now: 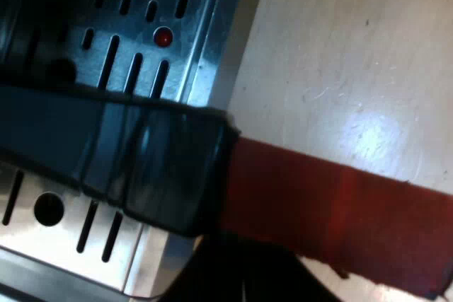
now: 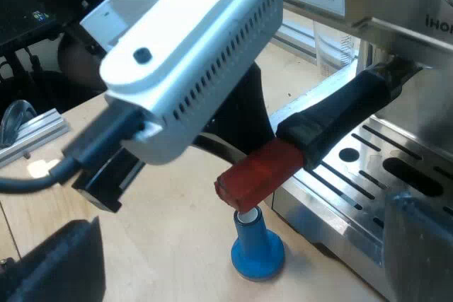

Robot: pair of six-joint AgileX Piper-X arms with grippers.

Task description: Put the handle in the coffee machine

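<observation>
The left gripper (image 2: 265, 136) is pressing its closed fingers against the handle (image 2: 333, 122) where the black grip meets the red end (image 2: 256, 173). In its own view both dark fingers are pressing, shut together, against that joint, so I am judging it to be pushing the handle, not clamping it. The handle is slanting over the drip tray (image 2: 368, 167). Its far end is reaching up under the front of the coffee machine (image 2: 425, 5), where it is too shadowed to tell whether it is seated or locked. The red end is sticking out past the tray's edge, above the blue tamper (image 2: 256, 249) standing on the table (image 2: 170, 245). A measuring glass (image 2: 333, 47) is standing beside the machine.

The right gripper (image 2: 237, 235) is hanging with its fingers (image 2: 60, 266) spread wide and holding nothing, low over the table near the tamper.

The step in hand looks like seating and locking. Doing it well probably means:
- pressing the head straight up until it is sitting flush
- swinging the handle across to square with the machine's front, without letting it droop
- keeping the closed fingers against the handle so it is not twisting away from them
- keeping the red end above the tamper through the swing

The right gripper is best staying clear.
</observation>
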